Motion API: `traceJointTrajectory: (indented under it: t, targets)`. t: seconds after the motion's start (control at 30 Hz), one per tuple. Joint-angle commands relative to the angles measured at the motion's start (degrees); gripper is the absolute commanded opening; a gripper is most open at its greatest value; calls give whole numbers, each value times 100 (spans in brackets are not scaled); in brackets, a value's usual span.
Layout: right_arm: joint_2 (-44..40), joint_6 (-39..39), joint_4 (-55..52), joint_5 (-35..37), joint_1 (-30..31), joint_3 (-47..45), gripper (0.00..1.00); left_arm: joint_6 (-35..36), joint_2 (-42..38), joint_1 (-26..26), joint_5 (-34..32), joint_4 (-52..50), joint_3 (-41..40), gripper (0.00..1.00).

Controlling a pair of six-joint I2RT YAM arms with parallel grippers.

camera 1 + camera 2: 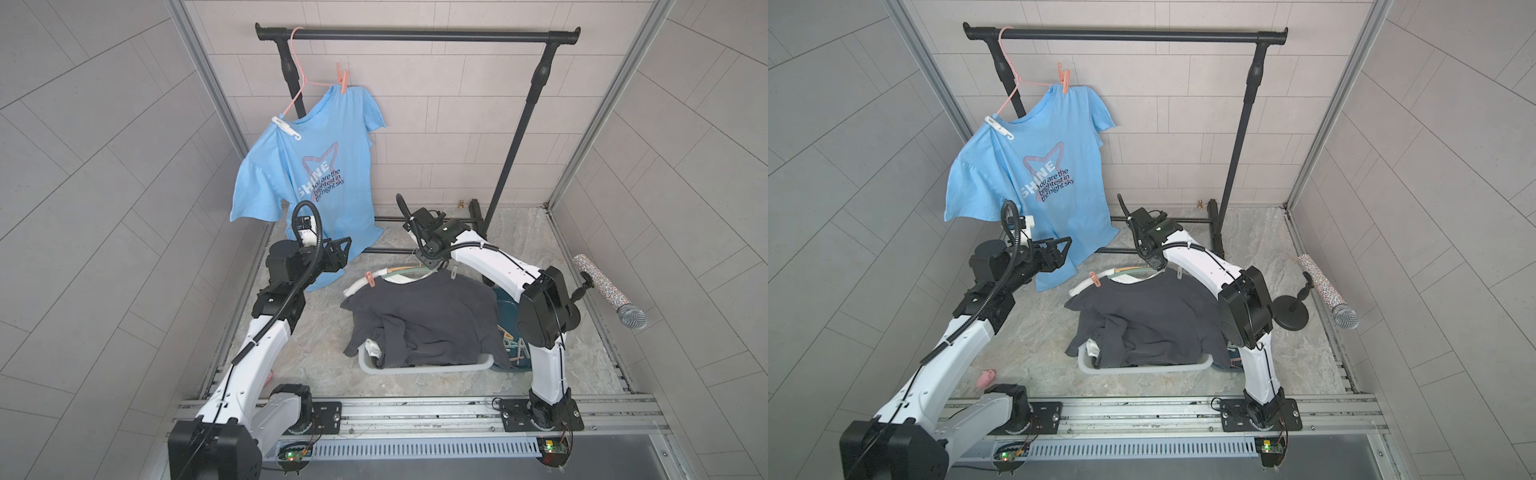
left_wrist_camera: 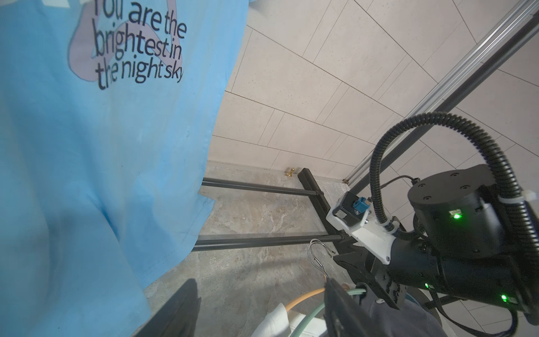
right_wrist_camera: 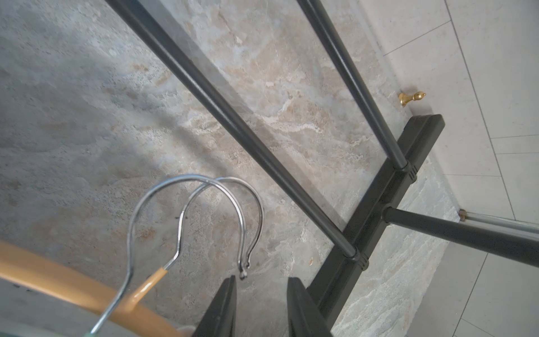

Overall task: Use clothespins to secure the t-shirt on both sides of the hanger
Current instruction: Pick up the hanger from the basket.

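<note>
Left arm: is raised from its base and stretched forward toward the rack, with the wrist level with the lower hem of the light blue printed cotton t-shirt (image 1: 307,166).
Left tool (image 1: 340,253): is seen spread wide and empty, just beside that hem; whether the cloth is touched cannot be told.
Right arm: is bent sharply at the elbow and angled forward and down over the far rim of the white plastic basket (image 1: 415,368).
Right tool (image 3: 261,280): its jaws are parted by a narrow gap, and nothing is seen between them. The tips are set just beside the ends of two chrome wire hanger hooks (image 3: 189,175).
Blue shirt: is hung on a thin pink wire hanger (image 1: 294,102) from the black metal rack rail (image 1: 415,35).
Pegs on the blue shirt: a coral pink plastic clothespin (image 1: 344,83) is clipped at one shoulder, and a white plastic clothespin (image 1: 286,128) at the other.
Dark grey cotton t-shirt (image 1: 424,316): is draped over the basket on the marbled stone floor (image 1: 316,332). A second coral pink clothespin (image 1: 370,279) is seen at its collar edge.
Spare pegs: pastel plastic clothespins (image 1: 513,348) are glimpsed in a dark teal plastic bin (image 1: 506,311) beside the basket, partly hidden by the right arm.
</note>
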Motion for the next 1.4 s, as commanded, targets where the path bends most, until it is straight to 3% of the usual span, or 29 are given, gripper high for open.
traceJointTrajectory:
  t: [0.0, 0.4, 0.73, 0.8, 1.1, 1.37]
  targets:
    - [128, 80, 93, 133, 1, 136, 30, 44, -11, -27, -39, 99, 49, 71]
    - [402, 1, 38, 68, 5, 446, 27, 49, -41, -32, -61, 141, 5, 70]
    - [200, 54, 83, 244, 37, 492, 6, 108, -80, -33, -106, 114, 16, 70]
    - [32, 55, 163, 284, 49, 408, 0, 144, -105, -34, -138, 89, 18, 70]
    - [-1067, 463, 803, 276, 121, -333, 0, 480, -263, -21, -163, -176, 121, 70]
    - [-2443, 666, 2463, 167, 180, -1833, 0, 843, -528, -21, 52, -208, 146, 73]
